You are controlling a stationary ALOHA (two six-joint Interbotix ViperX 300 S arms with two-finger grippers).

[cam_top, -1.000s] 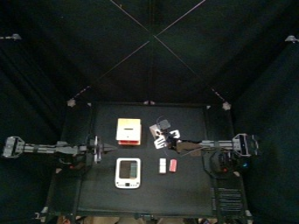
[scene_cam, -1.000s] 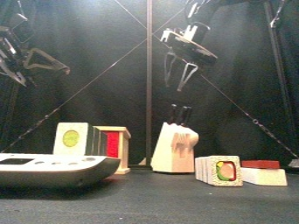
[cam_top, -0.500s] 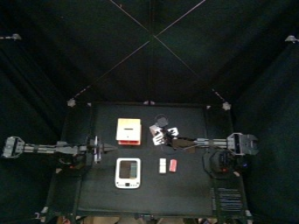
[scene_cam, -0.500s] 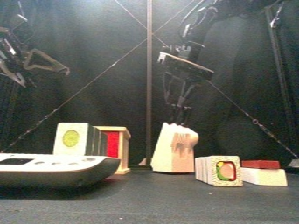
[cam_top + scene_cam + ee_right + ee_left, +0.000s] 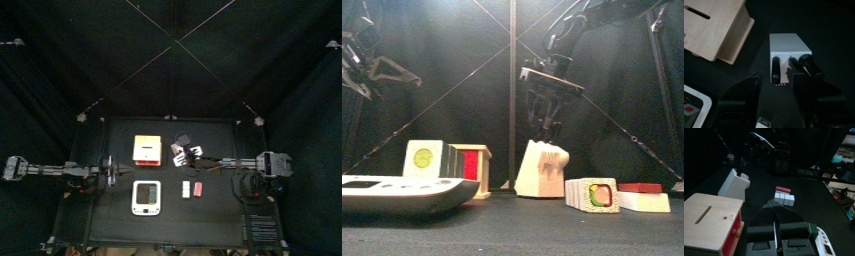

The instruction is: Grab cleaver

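Right gripper (image 5: 543, 118): hung jaws-down from the right arm. The jaws are spread wide and nothing is gripped between them.
Knife block: seen as a pale squarish body with dark knife handles at its upper end. It is stood on the table (image 5: 516, 225), directly under the right gripper. In the right wrist view the knife block is framed in the gap ahead of the two spread jaws.
Clearance: the jaw tips are seen just above the dark knife handles in the front view. Whether they touch cannot be told.
Left gripper (image 5: 775, 215): pressed closed, jaw against jaw, with nothing held. It is raised at the far left in the front view (image 5: 372, 68), well apart from the right gripper and the knife block.
Wooden box (image 5: 470, 170): set just beside the knife block, on the left-arm side of the right gripper and below it. One side is red. In the top view the wooden box (image 5: 147, 150) is seen near the right gripper (image 5: 195, 154).
White device (image 5: 147, 197): laid flat with its screen up, toward the table's front from the right gripper and apart from the knife block.
Red-and-white bar (image 5: 191, 188): laid on the table, in front of the right gripper and between the white device and the right arm.
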